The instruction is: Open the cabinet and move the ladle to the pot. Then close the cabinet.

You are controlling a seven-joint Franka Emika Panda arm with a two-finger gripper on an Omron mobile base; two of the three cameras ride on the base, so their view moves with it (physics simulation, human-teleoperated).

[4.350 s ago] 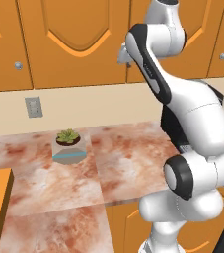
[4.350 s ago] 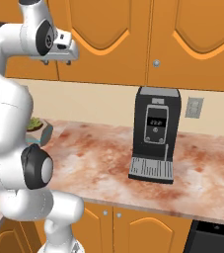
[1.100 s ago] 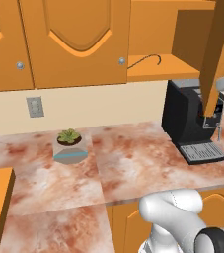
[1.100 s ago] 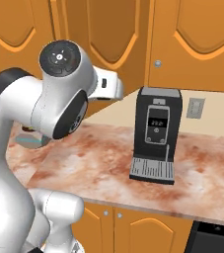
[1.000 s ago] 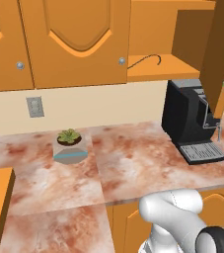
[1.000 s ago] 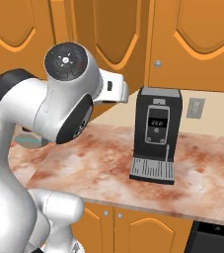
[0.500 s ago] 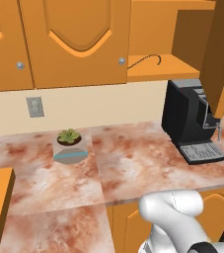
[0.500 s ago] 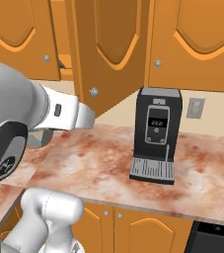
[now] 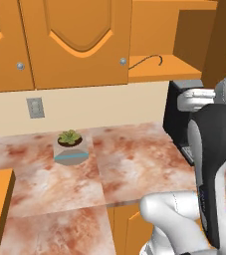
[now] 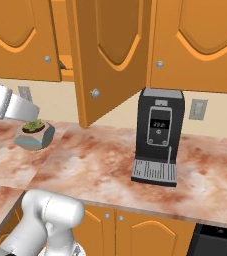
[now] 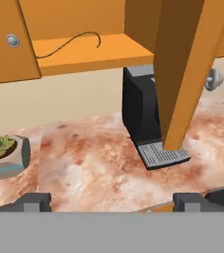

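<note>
- Inside the open cabinet [image 10: 112, 60], the ladle [image 11: 69, 42] lies on the bottom shelf, above the coffee machine [image 10: 157, 142].
- Gripper [image 11: 111, 200] fingers spread wide, holding nothing, well below the shelf.

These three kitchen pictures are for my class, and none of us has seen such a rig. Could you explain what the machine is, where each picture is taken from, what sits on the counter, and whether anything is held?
The machine is a white robot arm on a driving base, in a computer-rendered kitchen. Two pictures come from cameras on the base, behind the arm to its left and right. The third comes from a camera on the hand itself: the gripper is at the bottom, its two dark fingertips wide apart with nothing between them.

On the marbled counter stand a black coffee machine and a small potted plant.

One orange wall cabinet has its door swung open. On its shelf lies the ladle, of which you see the thin dark handle with its hooked end.
</note>
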